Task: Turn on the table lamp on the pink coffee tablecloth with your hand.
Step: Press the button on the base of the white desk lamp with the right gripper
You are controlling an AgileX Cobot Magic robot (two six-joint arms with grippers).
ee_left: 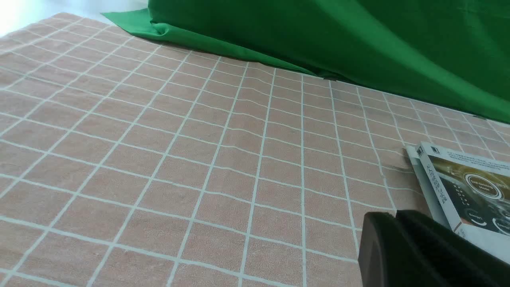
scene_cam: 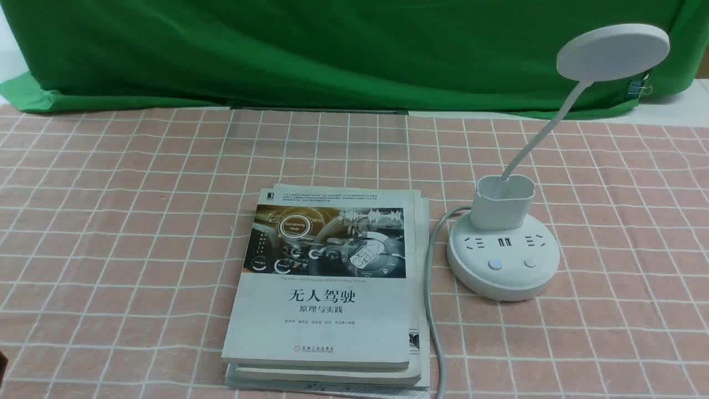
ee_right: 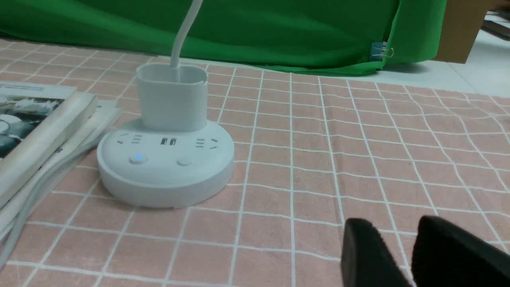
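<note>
- Table lamp (scene_cam: pixel 501 208) — stands on the pink coffee tablecloth (scene_cam: pixel 138 221), to the right of a stack of books (scene_cam: pixel 327 288). Its disc head is raised on the neck, with no glow that I can make out.
- Round base (scene_cam: pixel 501 285) — left button (scene_cam: pixel 495 264) shows a blue dot; right button (scene_cam: pixel 530 263) is plain. Which one works the lamp: cannot tell.
- Right gripper (ee_right: pixel 398 233) — fingers slightly parted, holding nothing. It is low over the cloth, near the base but apart from it.
- Left gripper (ee_left: pixel 395 218) — fingers seemingly pressed together, empty, beside the books.
- Progress — nothing pressed yet; the approach to the base and the button press both remain.
</note>
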